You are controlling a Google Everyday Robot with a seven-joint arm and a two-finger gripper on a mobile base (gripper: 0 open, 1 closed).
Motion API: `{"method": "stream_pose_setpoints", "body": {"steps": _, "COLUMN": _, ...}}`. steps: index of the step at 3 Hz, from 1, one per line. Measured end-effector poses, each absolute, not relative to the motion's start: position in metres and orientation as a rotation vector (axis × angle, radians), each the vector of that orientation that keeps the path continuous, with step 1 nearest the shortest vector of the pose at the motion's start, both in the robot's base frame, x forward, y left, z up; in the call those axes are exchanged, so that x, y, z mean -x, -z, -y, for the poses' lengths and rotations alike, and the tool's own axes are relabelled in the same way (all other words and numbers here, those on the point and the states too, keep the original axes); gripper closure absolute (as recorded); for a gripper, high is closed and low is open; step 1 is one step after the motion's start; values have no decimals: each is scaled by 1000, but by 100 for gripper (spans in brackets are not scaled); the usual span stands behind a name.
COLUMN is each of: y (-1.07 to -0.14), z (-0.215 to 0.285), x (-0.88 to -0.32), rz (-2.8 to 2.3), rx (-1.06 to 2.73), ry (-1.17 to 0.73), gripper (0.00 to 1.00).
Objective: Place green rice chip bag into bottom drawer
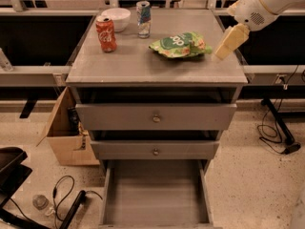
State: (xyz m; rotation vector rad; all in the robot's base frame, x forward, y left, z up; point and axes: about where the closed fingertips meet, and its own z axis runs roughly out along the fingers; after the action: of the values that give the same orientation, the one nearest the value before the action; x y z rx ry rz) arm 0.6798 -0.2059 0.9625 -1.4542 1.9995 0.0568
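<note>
The green rice chip bag lies flat on the grey cabinet top, toward its right back. My gripper, with pale yellow fingers, hangs over the top's right side, just right of the bag and apart from it. It holds nothing that I can see. The bottom drawer is pulled out toward me and its plain grey inside has nothing in it.
A red soda can, a white bowl and a silver-blue can stand at the back left of the top. The two upper drawers are nearly shut. A cardboard box stands left of the cabinet; cables lie on the floor.
</note>
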Motion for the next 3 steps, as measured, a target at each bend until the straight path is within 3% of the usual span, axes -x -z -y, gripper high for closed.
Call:
{"method": "stream_pose_setpoints", "body": {"steps": 1, "y": -959, "z": 204, "x": -682, "rz": -1996, "rx": 1455, "ry": -68, "gripper": 0}}
{"method": "stream_pose_setpoints", "body": {"steps": 3, "y": -920, "z": 168, "x": -749, "rz": -1889, "rx": 1497, "ry": -158, "gripper": 0}}
